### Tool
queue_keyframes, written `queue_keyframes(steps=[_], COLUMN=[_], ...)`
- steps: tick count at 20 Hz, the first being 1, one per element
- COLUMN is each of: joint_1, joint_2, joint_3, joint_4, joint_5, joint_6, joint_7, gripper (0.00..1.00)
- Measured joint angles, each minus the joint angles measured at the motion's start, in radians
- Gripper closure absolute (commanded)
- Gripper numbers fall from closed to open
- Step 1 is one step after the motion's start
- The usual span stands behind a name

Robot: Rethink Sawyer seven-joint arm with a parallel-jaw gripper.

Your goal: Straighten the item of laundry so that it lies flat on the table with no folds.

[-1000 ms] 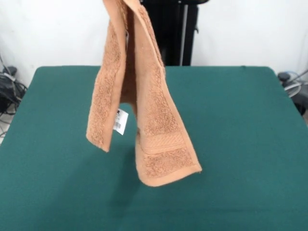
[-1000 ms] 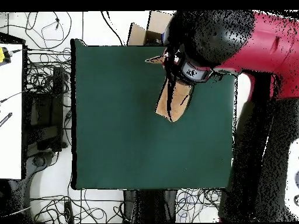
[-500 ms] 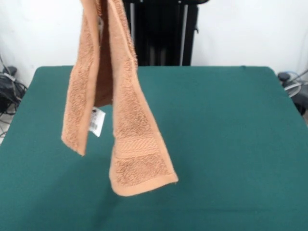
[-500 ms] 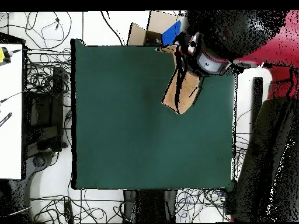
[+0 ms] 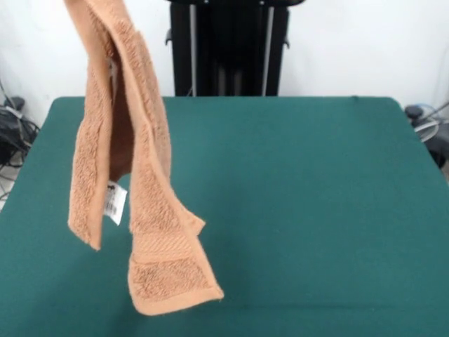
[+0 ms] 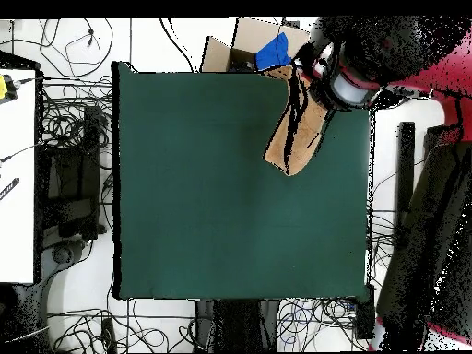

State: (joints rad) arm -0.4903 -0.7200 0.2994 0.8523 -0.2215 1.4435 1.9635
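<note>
Because the orange-tan towel (image 5: 119, 175) hangs limp and doubled from somewhere above the frame, I judge it soft, light and floppy, best taken by a hem corner. It dangles over the left side of the green table (image 5: 316, 196), white tag (image 5: 115, 203) showing. The gripper holds it, but its exact grasp, and by which part of the towel, I cannot tell.
</note>
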Motion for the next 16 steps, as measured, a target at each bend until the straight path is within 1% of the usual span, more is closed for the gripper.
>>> queue_keyframes(steps=[9, 16], joint_1=[-0.008, -0.008], joint_2=[0.067, 0.08], joint_3=[0.0, 0.0], joint_4=[-0.037, -0.037], joint_5=[0.0, 0.0], joint_6=[0.0, 0.0], joint_7=[0.0, 0.0], gripper=[1.0, 1.0])
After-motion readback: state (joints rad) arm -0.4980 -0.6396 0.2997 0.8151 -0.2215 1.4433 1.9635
